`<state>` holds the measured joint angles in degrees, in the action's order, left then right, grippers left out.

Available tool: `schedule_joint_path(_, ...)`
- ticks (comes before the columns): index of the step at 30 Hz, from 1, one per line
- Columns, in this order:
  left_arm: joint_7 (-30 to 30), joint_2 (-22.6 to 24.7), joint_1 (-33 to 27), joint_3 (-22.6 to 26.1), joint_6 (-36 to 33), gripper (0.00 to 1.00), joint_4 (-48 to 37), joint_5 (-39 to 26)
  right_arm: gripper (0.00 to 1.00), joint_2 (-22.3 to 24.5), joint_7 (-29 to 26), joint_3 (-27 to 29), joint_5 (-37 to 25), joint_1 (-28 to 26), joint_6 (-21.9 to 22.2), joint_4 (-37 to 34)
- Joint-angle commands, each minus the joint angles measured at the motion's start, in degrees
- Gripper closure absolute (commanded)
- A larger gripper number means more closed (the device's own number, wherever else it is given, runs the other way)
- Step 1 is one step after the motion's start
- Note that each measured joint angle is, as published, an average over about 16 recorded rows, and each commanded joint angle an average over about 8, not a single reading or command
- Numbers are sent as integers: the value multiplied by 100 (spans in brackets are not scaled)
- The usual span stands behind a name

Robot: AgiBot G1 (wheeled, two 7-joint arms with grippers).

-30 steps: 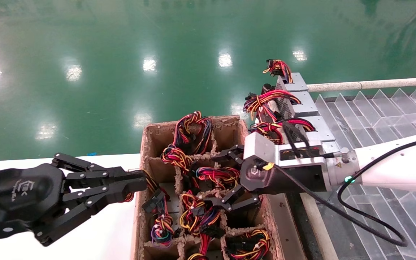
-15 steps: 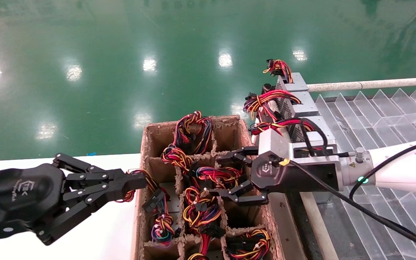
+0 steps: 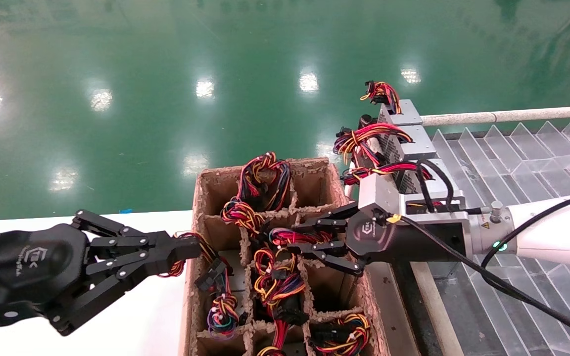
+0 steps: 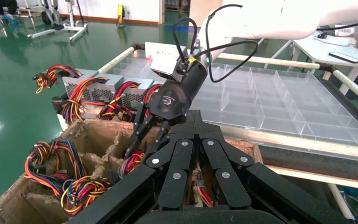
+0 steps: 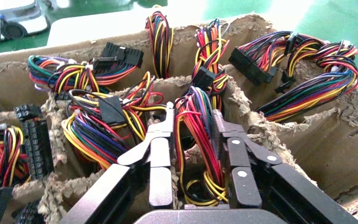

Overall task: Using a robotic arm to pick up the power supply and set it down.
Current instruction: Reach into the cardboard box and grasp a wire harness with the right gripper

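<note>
The robotic arm's right pincer (image 3: 305, 238) reaches from the right into a cardboard divider box (image 3: 203, 190), its fingers (image 5: 161, 140) drawn in around a bundle of red, yellow and purple wires (image 5: 196, 126) in a middle compartment, gripping it or close to it. This looks like the grasp step: the power supply (image 3: 285, 237) sits down in that compartment, only its wires showing. Next comes a brief closing and reopening down among the dividers. The left pincer (image 3: 186, 249) is pressed together, empty, above wires at the box's left wall. Grey supplies (image 3: 416, 141) line the right far side
</note>
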<state>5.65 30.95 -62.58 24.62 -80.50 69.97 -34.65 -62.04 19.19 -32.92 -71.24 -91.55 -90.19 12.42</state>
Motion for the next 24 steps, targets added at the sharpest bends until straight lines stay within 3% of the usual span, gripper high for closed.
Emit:
schedule_joint_path(1,0,0,0,0,0,100,0,0,92,-23,4,7,42,-12,-6,-82)
schedule_joint_path(2,0,0,0,0,0,100,0,0,87,-39,-17,9,68,-23,-15,-114)
schedule_joint_path(5,0,0,0,0,0,100,0,0,59,-82,-75,-1,126,-56,-38,-177)
schedule_joint_path(9,0,0,0,0,0,100,0,0,9,-128,-69,-62,131,-77,-34,-207)
schedule_joint_path(10,0,0,0,0,0,100,0,0,2,-138,-59,-78,130,-76,-31,-217)
schedule_joint_path(24,0,0,0,0,0,100,0,0,0,-208,255,-326,0,-166,-2,-297)
